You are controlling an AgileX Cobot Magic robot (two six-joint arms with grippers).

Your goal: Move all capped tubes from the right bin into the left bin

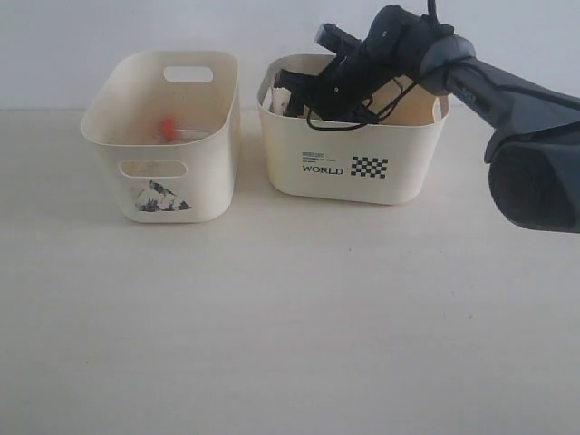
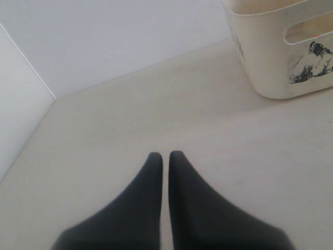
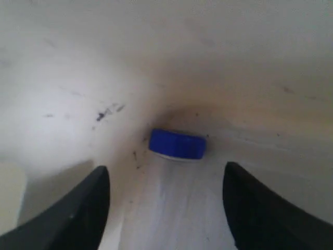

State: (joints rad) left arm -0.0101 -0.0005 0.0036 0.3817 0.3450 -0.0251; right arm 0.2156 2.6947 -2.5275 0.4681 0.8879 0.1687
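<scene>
a: how far along?

b: about halfway, going by the bins. can see the orange tube (image 1: 169, 129) lying inside the left bin (image 1: 208, 181), toward the back. counting that one as done.

a: and the blue tube (image 3: 177, 146)?

b: not moved yet. found it in the right wrist view, down on the floor of the right bin (image 1: 408, 154), with its cap toward the crease where floor meets wall.

a: gripped?

b: no. reading the right end effector (image 3: 165, 167) as released, with fingers (image 3: 78, 213) spread wide on either side of the tube and touching it on neither side, as far as can be told. seen reaching deep into the right bin in the exterior view.

a: and the left end effector (image 2: 165, 154)?

b: clenched on nothing, tips pressed together. hovering over bare tabletop (image 2: 130, 104) near the left bin, not helping for now.

a: what's left, then?

b: at a guess: close on the blue tube, lift clear of the rim, carry across, let go beside the orange one. can't vouch for the whole right bin, though, with much of it hidden behind the arm, so can't rule out another tube in there.
</scene>
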